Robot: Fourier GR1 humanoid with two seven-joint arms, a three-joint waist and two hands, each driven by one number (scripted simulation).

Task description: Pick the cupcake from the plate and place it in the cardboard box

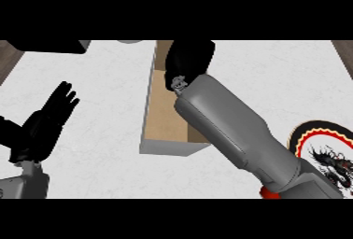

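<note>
Now the right hand hangs over the far end of the cardboard box, its grey forearm crossing the box's right wall from the near right. Its black fingers are curled downward, as around something small; the cupcake itself shows nowhere, so whether it sits inside that curl cannot be told from this view. The box lies with its long axis running near to far, open top upward, and its brown floor shows bare at the near end. The plate — a dark, ornamented disc with a gold and red rim — lies at the near right, well apart from the box, with no cupcake visible on its exposed part. By judgement, the coming move turns on one relation: hand directly above the box's interior — a straight descent, no sideways travel. The left hand rests open at the left, fingers up, above the white worktop.
</note>
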